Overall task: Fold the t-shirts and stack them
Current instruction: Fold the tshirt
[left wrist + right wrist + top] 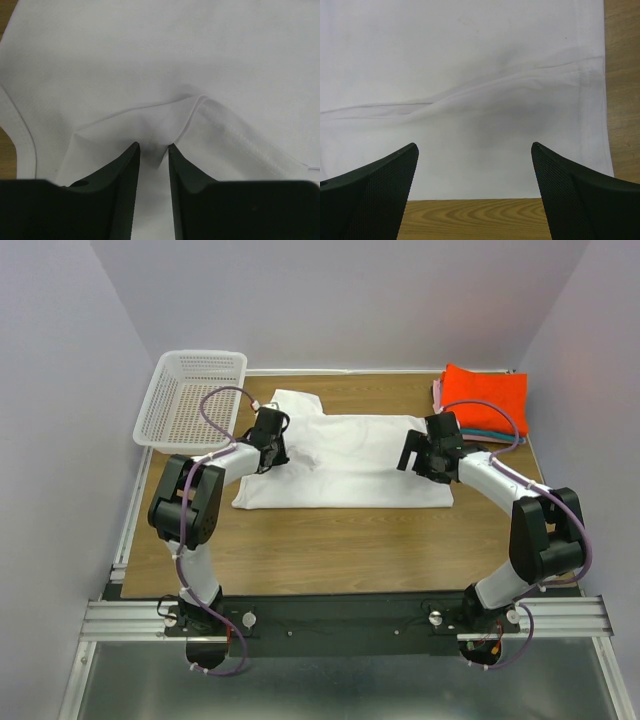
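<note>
A white t-shirt (350, 465) lies partly folded lengthwise across the middle of the wooden table (330, 550), with one sleeve toward the back left. My left gripper (272, 447) is down on its left part. In the left wrist view its jaws (152, 146) stand close together around a raised pucker of the cloth (175, 60). A narrow gap still shows, and I cannot tell if they pinch it. My right gripper (420, 455) hangs over the shirt's right edge. It (475, 147) is wide open above the hem (470, 75). Folded shirts, the top one orange-red (485, 395), are stacked at the back right.
A white mesh basket (190, 395) stands at the back left, partly off the table's edge. Teal and pink edges (470, 432) peek from under the orange-red shirt. Bare wood (470, 220) shows just under the right gripper, beside the shirt's hem.
</note>
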`<state>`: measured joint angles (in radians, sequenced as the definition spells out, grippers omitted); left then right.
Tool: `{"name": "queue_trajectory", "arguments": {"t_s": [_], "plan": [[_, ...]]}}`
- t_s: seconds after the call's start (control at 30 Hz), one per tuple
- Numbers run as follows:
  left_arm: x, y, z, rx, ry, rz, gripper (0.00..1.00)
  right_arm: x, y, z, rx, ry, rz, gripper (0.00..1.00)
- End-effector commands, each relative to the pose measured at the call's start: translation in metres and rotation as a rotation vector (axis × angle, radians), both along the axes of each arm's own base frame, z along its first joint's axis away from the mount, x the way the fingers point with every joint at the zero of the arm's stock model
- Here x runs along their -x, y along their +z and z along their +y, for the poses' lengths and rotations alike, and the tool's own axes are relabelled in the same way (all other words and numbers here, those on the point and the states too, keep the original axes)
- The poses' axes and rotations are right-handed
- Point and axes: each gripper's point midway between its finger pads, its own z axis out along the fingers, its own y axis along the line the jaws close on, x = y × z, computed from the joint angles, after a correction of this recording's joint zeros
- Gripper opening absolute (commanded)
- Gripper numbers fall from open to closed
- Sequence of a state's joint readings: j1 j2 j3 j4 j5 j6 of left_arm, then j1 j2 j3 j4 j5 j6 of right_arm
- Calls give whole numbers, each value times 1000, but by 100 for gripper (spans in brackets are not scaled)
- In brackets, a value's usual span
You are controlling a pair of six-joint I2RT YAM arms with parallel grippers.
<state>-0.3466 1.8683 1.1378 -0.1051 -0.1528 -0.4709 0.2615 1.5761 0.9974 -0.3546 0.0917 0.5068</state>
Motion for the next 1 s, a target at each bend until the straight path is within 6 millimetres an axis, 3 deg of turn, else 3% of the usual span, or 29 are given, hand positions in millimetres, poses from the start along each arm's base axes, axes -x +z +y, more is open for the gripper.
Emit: {"name": "queue_trajectory", "arguments": {"t_s": [0.0, 0.27, 0.6, 0.7, 0.73, 0.77, 0.83, 0.97], "plan": [[-7, 4, 11, -70, 31, -8, 33, 2, -2, -7, 25, -9, 2, 100], [-28, 12, 17, -137, 50, -25, 14, 4, -1, -11, 42, -19, -7, 100], [-67, 26, 31, -188, 70, -54, 18, 4, 0, -13, 51, -23, -11, 100], [-76, 32, 35, -193, 82, -61, 36, 4, 1, -13, 49, -20, -13, 100], [-77, 35, 34, -192, 75, -66, 61, 4, 1, -12, 47, -18, -14, 100], [-79, 38, 33, -185, 71, -70, 75, 4, 2, -12, 45, -18, -17, 100], [-79, 47, 27, -157, 55, -83, 88, 5, 4, -11, 41, -16, -21, 100], [-66, 69, 17, -75, 43, -119, 95, 5, 12, -8, 19, -5, -39, 100]]}}
